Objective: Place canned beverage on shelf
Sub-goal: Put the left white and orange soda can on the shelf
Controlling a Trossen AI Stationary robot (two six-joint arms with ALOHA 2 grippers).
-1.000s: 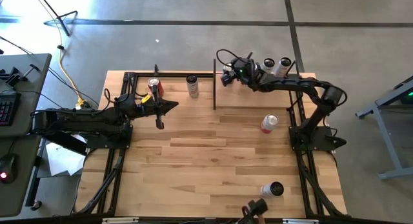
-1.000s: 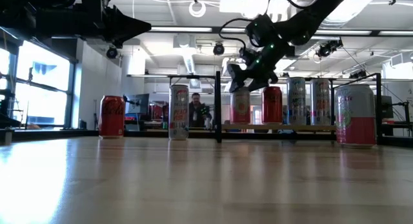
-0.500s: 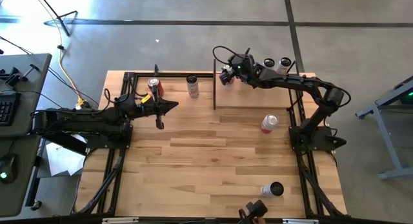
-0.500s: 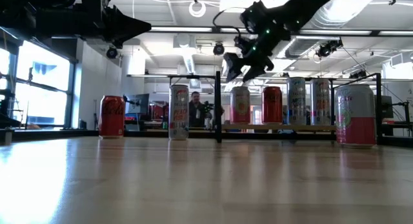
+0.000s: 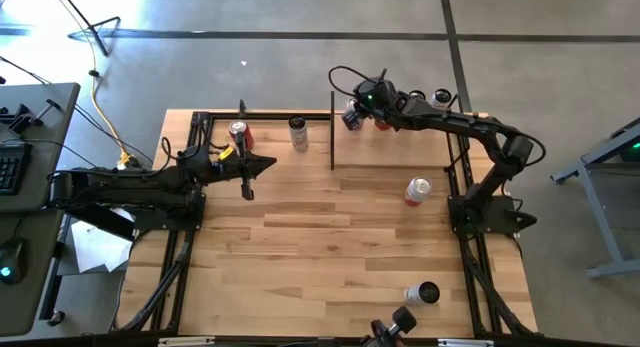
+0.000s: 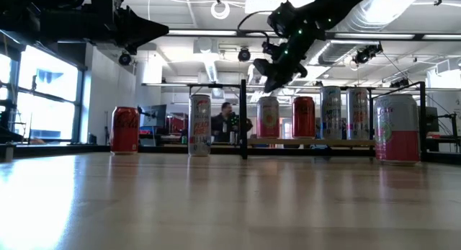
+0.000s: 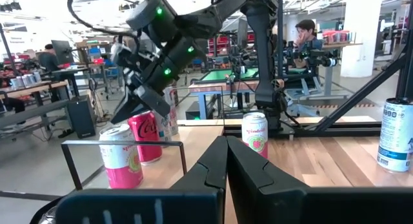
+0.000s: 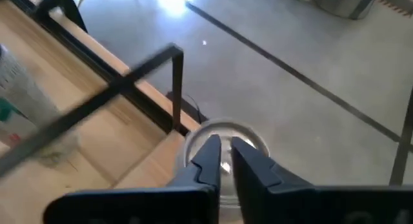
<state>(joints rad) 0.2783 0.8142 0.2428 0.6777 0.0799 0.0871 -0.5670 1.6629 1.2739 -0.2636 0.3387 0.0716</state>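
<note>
Here we judge the pink can (image 6: 268, 117) on the shelf (image 6: 310, 141), just beside its black upright plate (image 6: 244, 119), rigid but thin-walled, slick and tippy, best taken mid-body, while the right gripper (image 6: 271, 78) hovers above it, fingers nearly together and empty.

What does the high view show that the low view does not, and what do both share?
Only the high view: a can standing upright near the table's front edge, and a keyboard on a side desk.
Only the low view: a person in the room behind, and ceiling lights.
Both: the right pincer above the shelf, and the red can.
</note>
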